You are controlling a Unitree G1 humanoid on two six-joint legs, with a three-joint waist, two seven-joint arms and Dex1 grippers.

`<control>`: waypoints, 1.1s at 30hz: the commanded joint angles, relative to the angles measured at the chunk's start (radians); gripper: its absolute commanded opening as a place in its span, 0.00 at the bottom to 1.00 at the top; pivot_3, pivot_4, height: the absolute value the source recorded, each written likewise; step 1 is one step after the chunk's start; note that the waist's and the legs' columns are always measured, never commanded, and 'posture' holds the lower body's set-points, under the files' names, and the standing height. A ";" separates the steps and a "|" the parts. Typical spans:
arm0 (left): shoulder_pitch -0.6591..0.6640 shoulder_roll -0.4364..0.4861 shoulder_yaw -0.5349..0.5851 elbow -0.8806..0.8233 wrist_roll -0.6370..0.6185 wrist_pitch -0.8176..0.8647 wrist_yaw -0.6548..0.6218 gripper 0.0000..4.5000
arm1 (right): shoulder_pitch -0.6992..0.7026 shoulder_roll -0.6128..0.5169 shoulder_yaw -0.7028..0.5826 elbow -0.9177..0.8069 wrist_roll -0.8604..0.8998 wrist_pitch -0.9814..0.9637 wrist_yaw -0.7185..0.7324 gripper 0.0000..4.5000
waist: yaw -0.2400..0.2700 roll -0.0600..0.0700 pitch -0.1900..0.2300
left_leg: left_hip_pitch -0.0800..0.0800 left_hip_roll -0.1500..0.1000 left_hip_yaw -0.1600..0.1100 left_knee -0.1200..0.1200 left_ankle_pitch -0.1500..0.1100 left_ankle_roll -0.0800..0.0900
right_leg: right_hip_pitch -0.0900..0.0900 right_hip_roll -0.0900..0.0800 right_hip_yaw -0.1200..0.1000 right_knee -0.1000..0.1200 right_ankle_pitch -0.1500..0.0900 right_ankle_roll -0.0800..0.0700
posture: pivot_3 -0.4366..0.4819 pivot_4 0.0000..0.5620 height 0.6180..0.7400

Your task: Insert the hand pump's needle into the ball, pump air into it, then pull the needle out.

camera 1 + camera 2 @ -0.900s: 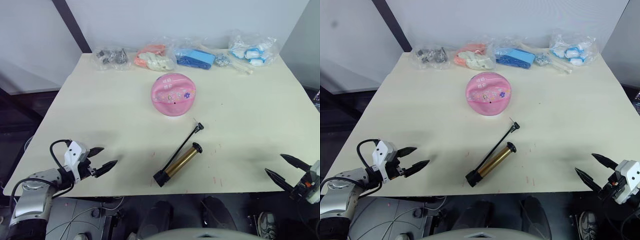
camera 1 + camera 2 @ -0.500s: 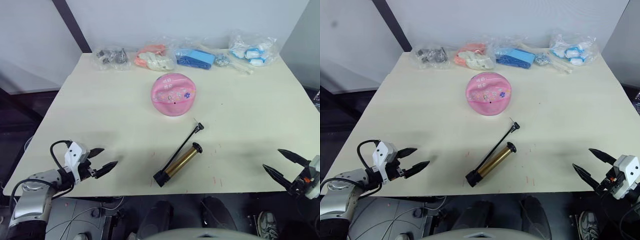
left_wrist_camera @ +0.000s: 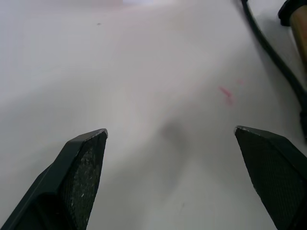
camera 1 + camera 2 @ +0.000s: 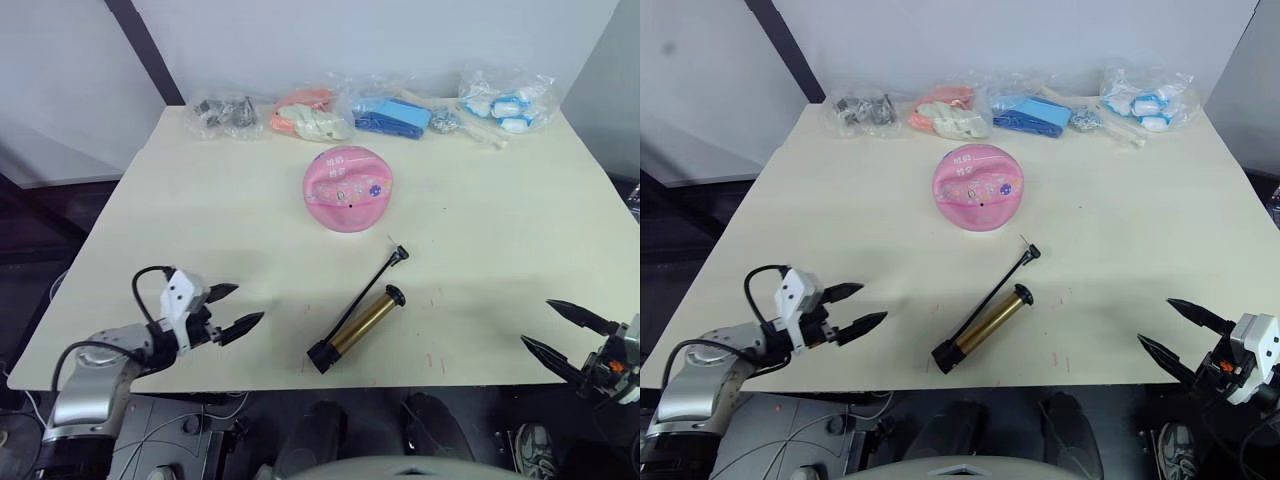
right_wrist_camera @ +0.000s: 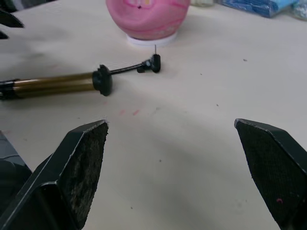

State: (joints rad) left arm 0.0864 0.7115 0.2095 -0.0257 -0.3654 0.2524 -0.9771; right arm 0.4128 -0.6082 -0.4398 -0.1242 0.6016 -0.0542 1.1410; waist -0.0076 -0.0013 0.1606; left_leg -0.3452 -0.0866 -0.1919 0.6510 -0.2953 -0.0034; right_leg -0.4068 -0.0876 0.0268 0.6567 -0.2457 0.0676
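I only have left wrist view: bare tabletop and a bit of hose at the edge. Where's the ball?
Observer: The ball sits mid-table on a white ring, farther from the robot than the hand pump.
Operator: Needle in yet?
Observer: No. The needle points up from its black fitting on the table, close to the ball but apart from it.
Operator: Right gripper holding anything?
Observer: No. The right gripper is open and empty near the table's front edge, right of the pump.
Operator: Anything else on the table?
Observer: A row of plastic-bagged items along the far edge.
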 commanded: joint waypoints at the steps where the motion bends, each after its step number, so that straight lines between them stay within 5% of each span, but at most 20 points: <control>1: -0.033 -0.019 -0.044 -0.110 -0.009 0.062 0.045 1.00 | 0.008 -0.017 -0.009 -0.072 0.055 0.004 0.053 0.98 | -0.001 0.000 0.000 | 0.000 0.000 0.000 0.000 0.000 0.000 | 0.000 0.000 0.000 0.000 0.000 0.000 | 0.48 0.27 1.00; 15: -0.168 -0.163 -0.247 -0.232 0.065 0.259 0.258 1.00 | -0.034 -0.026 0.007 -0.138 0.093 0.034 0.113 0.98 | 0.007 -0.001 0.001 | 0.000 0.000 0.005 0.000 0.000 0.000 | 0.000 0.000 0.001 0.000 0.000 0.000 | 0.48 0.27 1.00; 33: -0.442 -0.400 -0.526 -0.059 0.256 0.424 0.443 1.00 | -0.066 -0.009 0.014 -0.112 0.091 0.013 0.119 0.98 | 0.021 -0.004 0.002 | -0.001 0.000 0.008 0.001 0.002 -0.003 | 0.000 0.001 0.002 -0.001 0.001 0.001 | 0.48 0.27 1.00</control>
State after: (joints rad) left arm -0.3274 0.3311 -0.2809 -0.0964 -0.1386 0.6577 -0.5478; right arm 0.3499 -0.6210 -0.4077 -0.2261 0.6802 -0.0252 1.2579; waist 0.0135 -0.0053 0.1631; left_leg -0.3459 -0.0868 -0.1836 0.6522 -0.2935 -0.0066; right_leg -0.4070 -0.0870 0.0289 0.6560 -0.2450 0.0686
